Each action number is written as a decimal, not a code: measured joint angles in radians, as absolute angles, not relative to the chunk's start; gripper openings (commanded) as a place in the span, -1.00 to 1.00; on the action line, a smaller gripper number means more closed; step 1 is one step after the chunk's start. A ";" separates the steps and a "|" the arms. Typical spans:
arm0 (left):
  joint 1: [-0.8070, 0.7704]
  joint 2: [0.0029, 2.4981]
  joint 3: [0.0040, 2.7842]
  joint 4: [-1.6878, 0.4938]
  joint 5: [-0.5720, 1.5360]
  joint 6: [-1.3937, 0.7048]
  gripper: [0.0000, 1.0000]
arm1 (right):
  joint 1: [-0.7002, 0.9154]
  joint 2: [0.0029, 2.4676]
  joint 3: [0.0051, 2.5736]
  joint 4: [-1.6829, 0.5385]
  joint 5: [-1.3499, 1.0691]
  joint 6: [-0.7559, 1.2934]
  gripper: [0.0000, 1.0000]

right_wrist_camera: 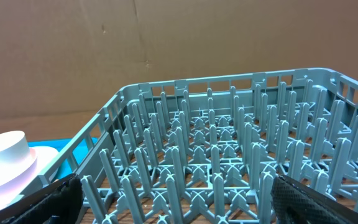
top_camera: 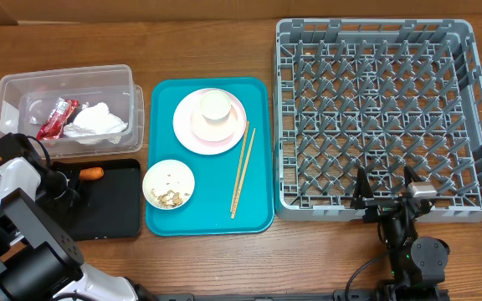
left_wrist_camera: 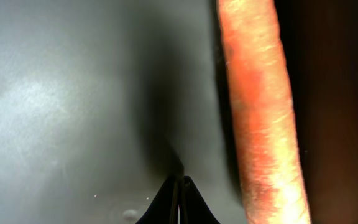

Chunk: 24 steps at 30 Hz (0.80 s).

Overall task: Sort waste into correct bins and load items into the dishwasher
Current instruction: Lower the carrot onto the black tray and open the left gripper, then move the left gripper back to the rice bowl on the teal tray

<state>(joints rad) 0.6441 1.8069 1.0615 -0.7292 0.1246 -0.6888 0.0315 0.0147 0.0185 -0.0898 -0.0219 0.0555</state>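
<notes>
While my left gripper point(left_wrist_camera: 179, 186) hangs pinched shut and empty over the black tray point(top_camera: 115, 209), the carrot point(left_wrist_camera: 263, 112) lies in it just to the right, long axis running alongside my fingers. My right gripper point(top_camera: 385, 191) gapes wide by the rack point(top_camera: 284, 125), well apart.

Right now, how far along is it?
Done: red crinkled wrapper, white crumpled wad in clear plastic tub; orange carrot in black tray. In hand: nothing, left gripper shut beside it. Left: crumbs, white dishes, wooden chopsticks on teal tray; grey rack empty.
</notes>
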 measured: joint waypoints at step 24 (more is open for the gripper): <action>0.537 1.614 1.262 -1.165 0.162 -0.534 -0.92 | 0.031 0.015 0.019 -0.090 -0.022 0.056 1.00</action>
